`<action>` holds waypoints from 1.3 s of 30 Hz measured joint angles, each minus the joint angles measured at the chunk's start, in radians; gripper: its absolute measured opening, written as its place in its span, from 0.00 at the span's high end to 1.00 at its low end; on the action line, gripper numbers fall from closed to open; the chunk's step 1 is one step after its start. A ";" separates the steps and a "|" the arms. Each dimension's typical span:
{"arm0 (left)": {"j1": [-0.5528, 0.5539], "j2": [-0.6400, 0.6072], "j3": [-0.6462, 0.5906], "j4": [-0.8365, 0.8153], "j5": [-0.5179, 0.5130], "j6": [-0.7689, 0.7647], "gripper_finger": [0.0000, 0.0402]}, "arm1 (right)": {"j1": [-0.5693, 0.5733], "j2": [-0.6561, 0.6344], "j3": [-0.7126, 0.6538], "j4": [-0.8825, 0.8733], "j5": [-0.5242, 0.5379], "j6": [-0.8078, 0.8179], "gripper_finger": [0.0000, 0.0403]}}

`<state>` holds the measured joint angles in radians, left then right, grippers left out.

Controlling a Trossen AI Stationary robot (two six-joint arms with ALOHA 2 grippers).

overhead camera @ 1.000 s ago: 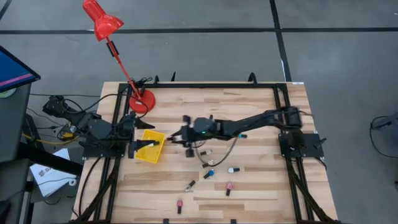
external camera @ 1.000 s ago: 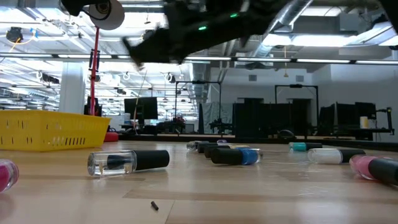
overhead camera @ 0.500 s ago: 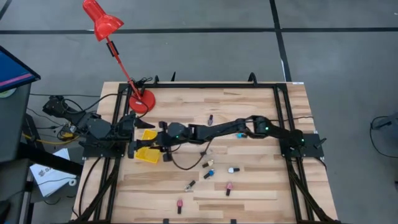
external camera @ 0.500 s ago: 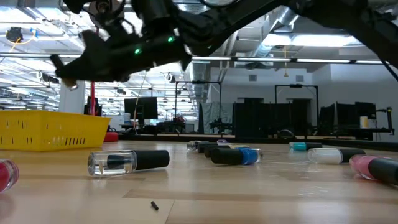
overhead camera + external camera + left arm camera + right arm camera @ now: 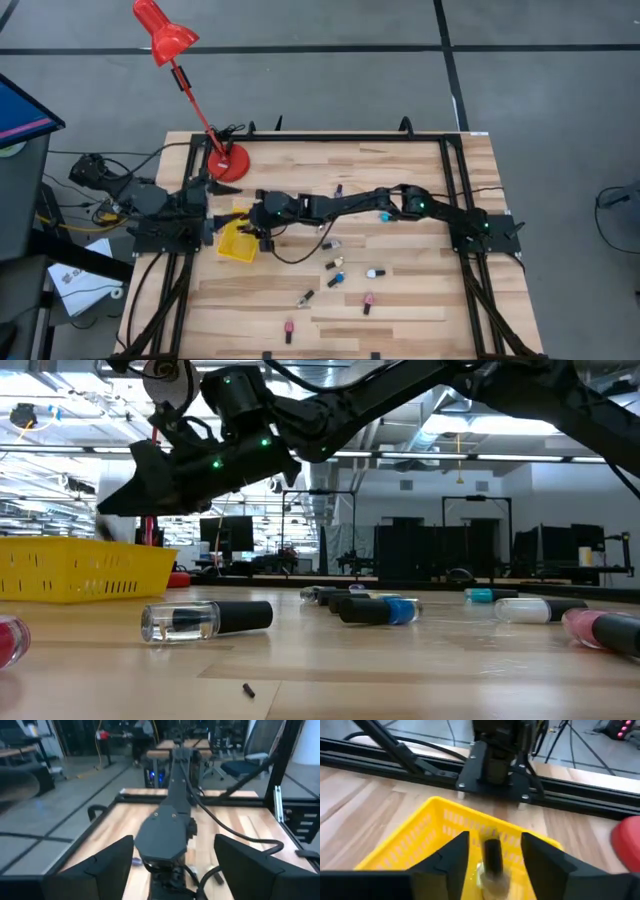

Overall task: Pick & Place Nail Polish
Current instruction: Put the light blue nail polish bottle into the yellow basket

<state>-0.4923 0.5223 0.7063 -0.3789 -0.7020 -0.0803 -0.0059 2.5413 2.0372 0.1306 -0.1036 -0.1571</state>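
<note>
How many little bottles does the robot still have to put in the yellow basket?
I can see one bottle resting inside the yellow basket. In hand: the right gripper is over the basket with a dark-capped bottle between its fingers, which seem to be parting. The left gripper waits beside the basket. Left: about nine bottles on the table, like the clear one, a blue one and a pink one.

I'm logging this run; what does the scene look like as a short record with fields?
right gripper: over the yellow basket, a dark-capped nail polish bottle between its fingers
left gripper: open, waiting at the table's left edge
loose bottles: several lying on the wooden table
red lamp: at the far left corner
</note>
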 joint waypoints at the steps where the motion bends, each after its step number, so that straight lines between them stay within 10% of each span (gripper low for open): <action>1: 0.000 -0.014 0.000 -0.004 0.000 0.012 0.36 | -0.003 0.000 0.000 -0.003 0.000 0.000 0.54; 14: 0.000 -0.299 -0.206 -0.032 0.033 -0.007 0.79 | -0.012 -0.174 0.002 -0.400 -0.003 -0.132 0.46; 25: -0.002 -0.519 -0.379 0.087 0.382 0.075 0.99 | -0.032 -0.429 -0.029 -0.858 -0.175 -0.208 0.49; 39: -0.002 -0.522 -0.572 0.430 0.343 0.180 1.00 | -0.058 -0.980 -0.776 -0.502 -0.232 -0.082 0.57</action>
<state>-0.4942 0.0002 0.1346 0.0508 -0.3593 0.1001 -0.0639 1.5610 1.2614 -0.3715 -0.3360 -0.2394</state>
